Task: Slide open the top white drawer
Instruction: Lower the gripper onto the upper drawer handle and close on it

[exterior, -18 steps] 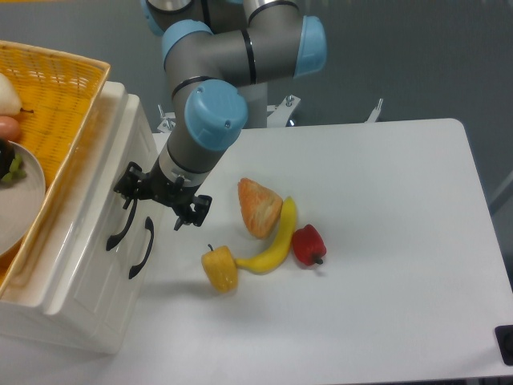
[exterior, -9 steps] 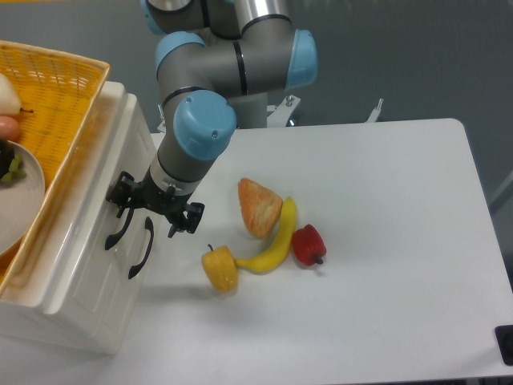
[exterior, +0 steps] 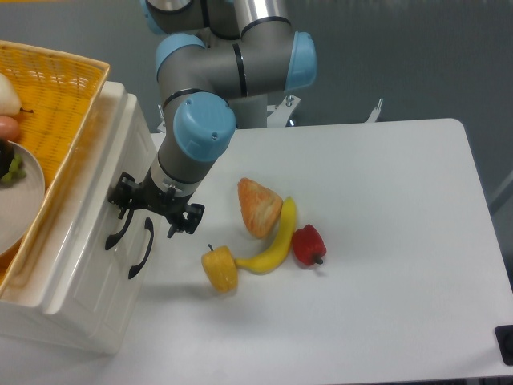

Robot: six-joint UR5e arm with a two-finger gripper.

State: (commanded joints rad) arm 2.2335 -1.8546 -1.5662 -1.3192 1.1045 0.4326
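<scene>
1. The cabinet [exterior: 88,265] stood at the worktop's [exterior: 385,241] left edge, its white fronts facing right toward the open worktop.
2. The top drawer [exterior: 100,200] was the upper front of that cabinet. It looked fully closed, flush with the cabinet face.
3. Its handle [exterior: 117,233] was a curved black bar. The long axis ran roughly from the far-left edge toward the near edge, slightly oblique in this view.
4. The lower handle [exterior: 142,249] sat just beside it, nearer the worktop's centre.
5. The gripper [exterior: 157,211] hung right at the top end of the drawer handle, fingers spread. One finger [exterior: 122,192] was on the cabinet side, the other [exterior: 186,218] on the worktop side.
6. Key relation: the handle lay just to the cabinet side and slightly below the gripper's midpoint. Touching or only close, I could not tell.
7. The fingers were not closed on anything visible. The handle was not clearly between them.
8. Judgement: the gripper needed to hook or clamp the handle, then pull rightward across the worktop, away from the cabinet face.
9. Risk, as a judgement: the lower handle was close enough to catch by mistake.
10. A yellow pepper [exterior: 220,269], banana [exterior: 272,241] and red pepper [exterior: 307,245] lay near the middle, near the pull path.
</scene>
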